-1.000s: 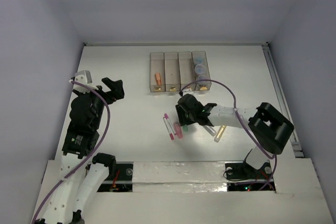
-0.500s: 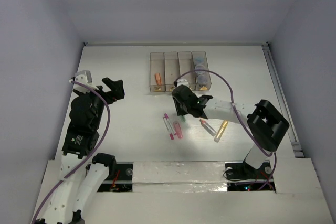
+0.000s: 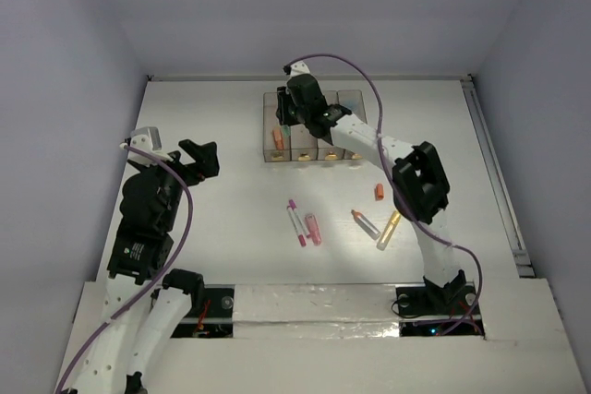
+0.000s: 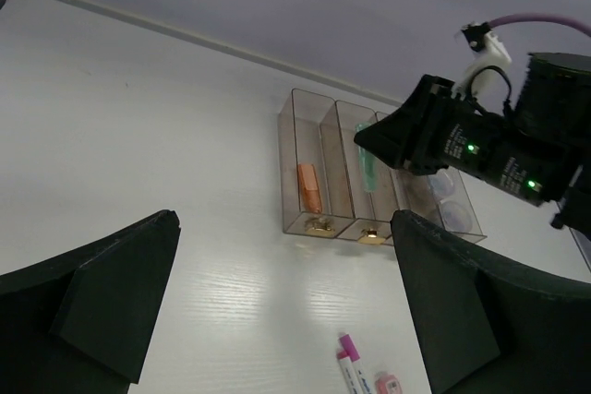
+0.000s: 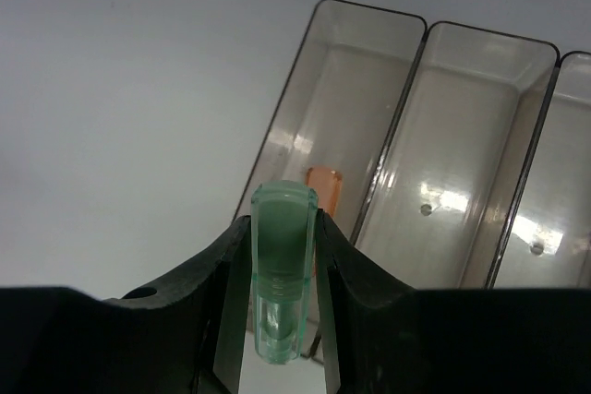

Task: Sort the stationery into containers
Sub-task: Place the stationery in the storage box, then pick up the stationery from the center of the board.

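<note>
Right end effector (image 5: 281, 232) pinches green marker (image 5: 280, 283) over the bins (image 5: 420, 71), upper centre; next, probably release into one. Left end effector (image 4: 277, 316) spread.

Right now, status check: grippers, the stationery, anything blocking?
Left gripper open, empty. Right gripper shut on green marker, above the left end of the bins. Nothing seen blocking the drop.

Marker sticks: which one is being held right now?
The translucent green stick, clamped in the right gripper's jaws above the joined grey-brown bins. One orange stick lies inside a bin; the rest lie on the white table.
</note>
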`<state>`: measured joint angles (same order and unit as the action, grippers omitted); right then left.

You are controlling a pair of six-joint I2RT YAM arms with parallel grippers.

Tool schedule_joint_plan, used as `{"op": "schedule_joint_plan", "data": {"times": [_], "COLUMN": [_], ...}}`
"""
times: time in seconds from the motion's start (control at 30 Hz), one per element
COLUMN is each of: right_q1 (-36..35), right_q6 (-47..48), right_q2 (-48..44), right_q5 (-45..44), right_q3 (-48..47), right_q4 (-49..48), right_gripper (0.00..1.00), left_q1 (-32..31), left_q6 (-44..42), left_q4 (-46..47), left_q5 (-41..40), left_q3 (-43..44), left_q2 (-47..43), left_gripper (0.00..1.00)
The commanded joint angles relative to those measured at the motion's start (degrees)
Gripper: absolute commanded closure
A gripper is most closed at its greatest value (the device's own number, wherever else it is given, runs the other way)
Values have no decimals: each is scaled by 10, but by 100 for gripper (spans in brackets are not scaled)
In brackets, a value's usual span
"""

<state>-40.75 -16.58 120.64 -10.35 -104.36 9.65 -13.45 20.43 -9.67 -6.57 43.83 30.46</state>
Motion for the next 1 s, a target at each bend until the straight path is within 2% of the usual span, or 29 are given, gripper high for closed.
{"op": "schedule_joint_plan", "data": {"times": [0.0,0.13,0.17,0.23,0.27,0.33,0.5,0.53,0.57,0.67,0.83,0.97], "right_q1": [10,23,28,28,28,28,28,28,28,28,4,-44], "right_q6": [4,-12,-13,-14,-14,-18,-16,-16,-17,-21,-23,-41], "right_q2": [44,92,96,101,103,99,73,62,50,-26,-192,-285], "right_q5": [27,39,45,45,52,60,62,63,67,82,96,92], "right_q3": [-97,-132,-135,-137,-135,-125,-106,-94,-76,18,264,406], "right_q4": [31,38,37,37,36,28,20,15,-1,-28,-60,-39], "right_gripper": [100,98,87,59,41,36,34,34,45,100,100,100], "left_q1": [-8,-8,-8,-8,-8,-8,-8,-8,-8,-8,-8,-8], "left_q6": [-8,-9,-9,-9,-9,-9,-9,-9,-8,-9,-11,-11], "left_q4": [20,20,20,20,20,21,22,22,22,22,22,22], "left_q5": [-4,-6,-6,-5,-2,-2,-1,0,-2,-5,-2,2], "left_q3": [-1,-1,0,0,-1,-2,-2,-2,-2,-1,-2,-1], "left_q2": [-4,-7,-4,-2,-3,-5,0,-2,-5,-1,-6,0], "left_gripper": [1,1,1,1,1,1,1,1,1,1,1,1]}}
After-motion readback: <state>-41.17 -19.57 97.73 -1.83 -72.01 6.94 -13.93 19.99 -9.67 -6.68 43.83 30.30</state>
